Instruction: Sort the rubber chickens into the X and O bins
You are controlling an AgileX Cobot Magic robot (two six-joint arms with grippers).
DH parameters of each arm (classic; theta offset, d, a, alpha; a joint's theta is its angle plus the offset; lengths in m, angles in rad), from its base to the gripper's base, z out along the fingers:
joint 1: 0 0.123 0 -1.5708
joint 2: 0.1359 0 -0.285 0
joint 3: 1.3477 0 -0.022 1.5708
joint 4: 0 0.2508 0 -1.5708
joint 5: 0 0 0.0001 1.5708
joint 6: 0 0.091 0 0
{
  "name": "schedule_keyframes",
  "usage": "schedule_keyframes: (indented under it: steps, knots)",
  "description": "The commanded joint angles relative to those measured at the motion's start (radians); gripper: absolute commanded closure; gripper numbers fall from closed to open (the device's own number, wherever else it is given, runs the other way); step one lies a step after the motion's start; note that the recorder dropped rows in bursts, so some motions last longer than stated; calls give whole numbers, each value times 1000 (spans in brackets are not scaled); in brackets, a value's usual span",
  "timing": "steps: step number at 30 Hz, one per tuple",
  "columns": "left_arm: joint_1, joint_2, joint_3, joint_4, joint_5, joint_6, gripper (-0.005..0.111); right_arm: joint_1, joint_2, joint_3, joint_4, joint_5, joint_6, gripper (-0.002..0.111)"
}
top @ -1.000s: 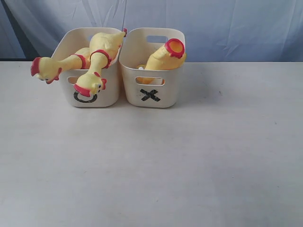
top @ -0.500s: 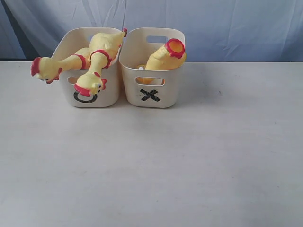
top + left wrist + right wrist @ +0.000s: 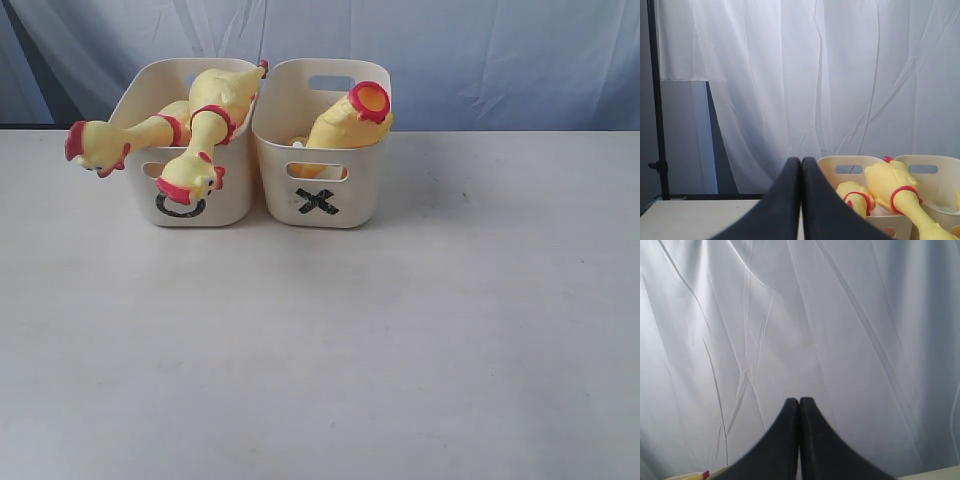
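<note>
Plainly, the left claw (image 3: pixel 801 161) and right claw (image 3: pixel 799 401) are pressed closed, gripping nothing.

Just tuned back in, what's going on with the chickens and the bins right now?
Nothing is being handled. The left gripper and right gripper are both shut on nothing, and neither shows in the exterior view. The O bin holds two rubber chickens: the side chicken hangs its head over the bin's left rim, and the front chicken droops over the front wall. The headless chicken leans in the X bin.
</note>
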Motion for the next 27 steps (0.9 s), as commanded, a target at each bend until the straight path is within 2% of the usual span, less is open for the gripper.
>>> schedule_keyframes:
  steps: [1, 11, 17, 24, 27]
  knots:
    - [-1, -8, 6, -1, 2, -1, 107, -7, -5, 5, -2, -4, -2, 109]
    - [-1, -8, 6, -1, 2, -1, 107, -7, -22, 11, -2, -13, -2, 109]
    - [-41, -8, 6, 2, 2, -1, 107, -10, -22, 141, -2, -209, -2, 109]
    - [-41, -15, 8, 5, 0, -1, 107, -10, -22, 227, -2, -181, -2, 109]
    - [-41, -75, 10, 21, 5, -1, 107, -10, -22, 261, -2, -183, -2, 109]
